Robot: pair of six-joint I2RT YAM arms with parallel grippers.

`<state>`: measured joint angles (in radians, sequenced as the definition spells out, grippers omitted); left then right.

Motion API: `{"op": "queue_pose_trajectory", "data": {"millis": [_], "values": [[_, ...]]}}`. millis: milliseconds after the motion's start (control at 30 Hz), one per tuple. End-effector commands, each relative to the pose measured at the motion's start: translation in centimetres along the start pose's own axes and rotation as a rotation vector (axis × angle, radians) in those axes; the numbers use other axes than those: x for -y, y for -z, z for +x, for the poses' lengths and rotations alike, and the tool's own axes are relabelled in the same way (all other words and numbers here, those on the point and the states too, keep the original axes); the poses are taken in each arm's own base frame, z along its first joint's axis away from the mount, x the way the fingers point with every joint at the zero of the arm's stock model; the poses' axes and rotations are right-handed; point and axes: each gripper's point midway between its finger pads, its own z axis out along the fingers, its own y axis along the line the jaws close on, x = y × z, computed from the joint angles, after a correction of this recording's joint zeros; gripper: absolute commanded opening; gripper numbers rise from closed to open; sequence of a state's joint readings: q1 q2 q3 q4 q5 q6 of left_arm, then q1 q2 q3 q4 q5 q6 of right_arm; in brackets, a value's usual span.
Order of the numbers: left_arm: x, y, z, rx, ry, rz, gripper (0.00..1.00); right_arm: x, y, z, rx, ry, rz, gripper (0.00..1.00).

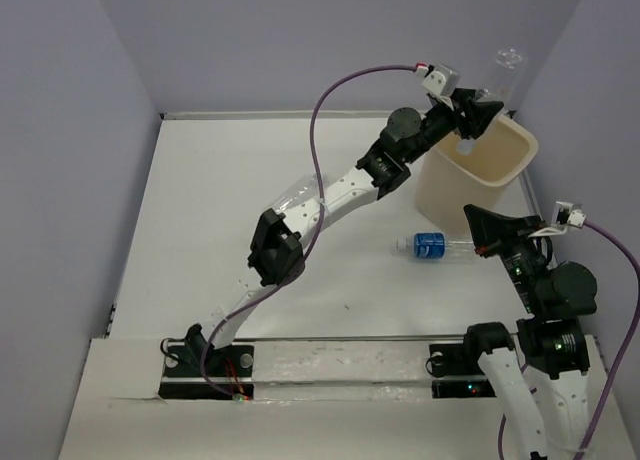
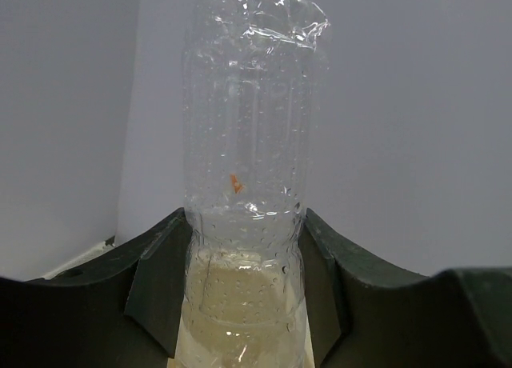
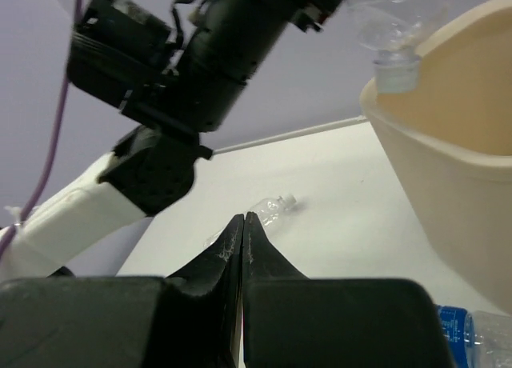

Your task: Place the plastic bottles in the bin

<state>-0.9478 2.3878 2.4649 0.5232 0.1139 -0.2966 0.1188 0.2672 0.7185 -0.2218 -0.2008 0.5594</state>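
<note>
A: Now, starting nearest: seeing the right gripper clamping anything?
B: Clamping nothing. Pressing its fingers flat together, hovering high over the table.
A: Spotting anything beside it?
B: Finding the blue-labelled bottle lying on its side just left of those fingertips, pointing its white cap leftward. Not touching it.
A: Moving further out?
B: Noticing a bare clear bottle lying flat mid-table, partly tucking under the left arm, well apart from the blue-labelled bottle.
A: Reaching the bin next?
B: Yes, standing upright at the far right of the table, facing its mouth upward, sitting just beyond the blue-labelled bottle.
A: And finding the left gripper where?
B: Hanging over the bin's far left rim, squeezing both fingers on a crinkled bottle, clamping the jaws around its body. Holding it steeply tilted, pushing its base up and away, dipping its neck down at the bin's rim. Catching that neck in the right wrist view too, right at the beige rim. Not managing to tell about neck touching rim.
</note>
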Motion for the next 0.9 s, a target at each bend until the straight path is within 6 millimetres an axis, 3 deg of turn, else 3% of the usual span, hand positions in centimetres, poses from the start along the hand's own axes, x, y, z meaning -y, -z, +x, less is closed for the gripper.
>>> {"op": "queue_pose_trajectory", "data": {"millis": [0, 100, 200, 367, 400, 433, 467, 500, 533, 567, 633, 667, 700, 767, 800, 833, 867], "values": [[0.8, -0.8, -3.3, 0.198, -0.035, 0.024, 0.43, -1.9, 0.5, 0.8, -0.052, -0.007, -0.097, 0.0], [0.6, -1.0, -1.2, 0.191, -0.016, 0.039, 0.69, -1.9, 0.4, 1.3, -0.075, -0.005, -0.11, 0.0], [0.9, -0.9, -0.6, 0.164, -0.03, 0.055, 0.96, -2.0, 0.3, 1.8, -0.092, -0.008, -0.128, 0.0], [2.3, -0.4, -4.2, 0.142, -0.124, 0.071, 0.99, -2.1, -0.1, 2.4, -0.118, -0.016, -0.147, 0.0], [3.5, 0.1, -7.5, 0.172, -0.143, 0.082, 0.99, -2.2, -0.2, 2.4, -0.121, -0.016, -0.151, 0.0], [3.2, 0.5, -7.3, 0.14, -0.182, 0.079, 0.99, -2.2, -0.3, 2.6, -0.131, -0.017, -0.153, 0.0], [4.5, 1.4, -10.9, 0.158, -0.205, 0.084, 0.99, -2.3, -0.3, 2.6, -0.134, -0.015, -0.161, 0.0], [4.5, 2.0, -11.5, 0.141, -0.222, 0.072, 0.99, -2.3, -0.4, 2.7, -0.139, -0.016, -0.163, 0.0], [3.0, 3.1, -9.0, 0.061, -0.235, 0.031, 0.99, -2.4, -0.4, 2.6, -0.139, -0.008, -0.168, 0.0], [2.6, 4.2, -9.1, 0.036, -0.252, 0.006, 0.99, -2.4, -0.5, 2.8, -0.151, -0.008, -0.17, 0.0], [0.7, 8.3, -8.2, -0.057, -0.277, -0.102, 0.99, -2.6, -0.5, 3.3, -0.176, -0.004, -0.188, 0.0], [0.6, 10.4, -10.4, -0.065, -0.285, -0.142, 0.99, -2.6, -0.6, 3.8, -0.201, -0.009, -0.197, 0.0], [-2.8, 13.4, -6.5, -0.167, -0.285, -0.282, 0.99, -2.5, -0.7, 4.2, -0.217, -0.013, -0.202, 0.01], [-5.9, 18.1, -4.1, -0.292, -0.275, -0.443, 0.99, -2.5, -1.0, 4.7, -0.234, -0.022, -0.212, 0.02], [-7.0, 20.5, -5.6, -0.287, -0.241, -0.526, 0.99, -2.4, -1.1, 5.4, -0.262, -0.033, -0.224, 0.02], [-9.4, 24.1, -3.2, -0.371, -0.243, -0.626, 0.99, -2.5, -1.1, 5.6, -0.271, -0.037, -0.237, 0.02], [-11.7, 28.4, -2.1, -0.452, -0.225, -0.732, 0.99, -2.8, -1.3, 6.0, -0.293, -0.044, -0.26, 0.04]]}}
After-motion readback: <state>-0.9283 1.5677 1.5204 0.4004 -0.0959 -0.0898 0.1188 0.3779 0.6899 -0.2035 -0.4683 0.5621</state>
